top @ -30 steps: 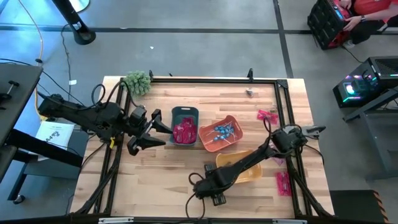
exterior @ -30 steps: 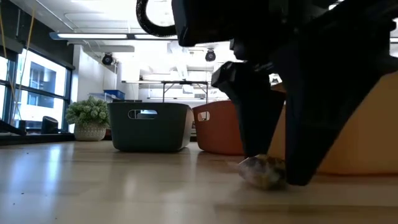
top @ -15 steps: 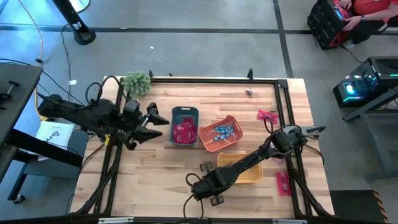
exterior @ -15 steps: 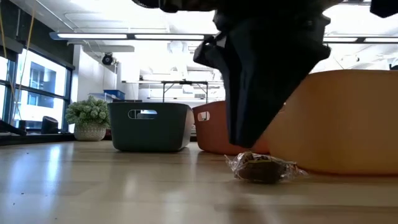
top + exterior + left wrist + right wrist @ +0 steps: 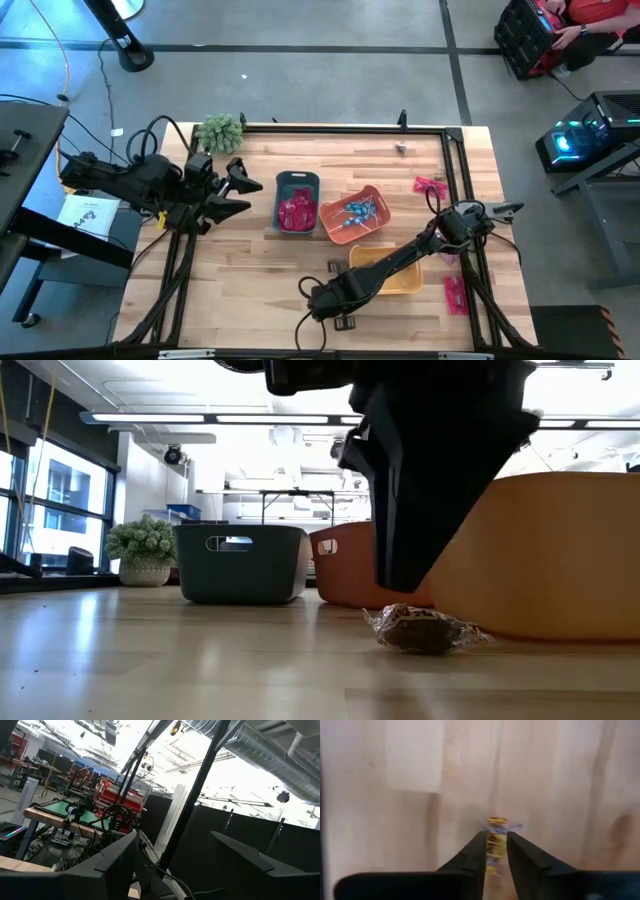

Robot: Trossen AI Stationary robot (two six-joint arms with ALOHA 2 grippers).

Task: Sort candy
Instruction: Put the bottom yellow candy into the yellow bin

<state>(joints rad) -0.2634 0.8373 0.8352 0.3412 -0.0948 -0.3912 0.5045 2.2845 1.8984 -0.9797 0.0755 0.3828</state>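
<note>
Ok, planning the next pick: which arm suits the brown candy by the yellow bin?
Right: the right end effector hangs over the brown candy; the left end effector waits away near the plant.

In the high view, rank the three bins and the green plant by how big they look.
1. Orange bin and yellow bin: similar; arm covers part of yellow.
2. Grey-blue bin.
3. Green plant.

Brown wrapped candy (image 5: 425,630) lies by yellow bin (image 5: 560,560).
</note>
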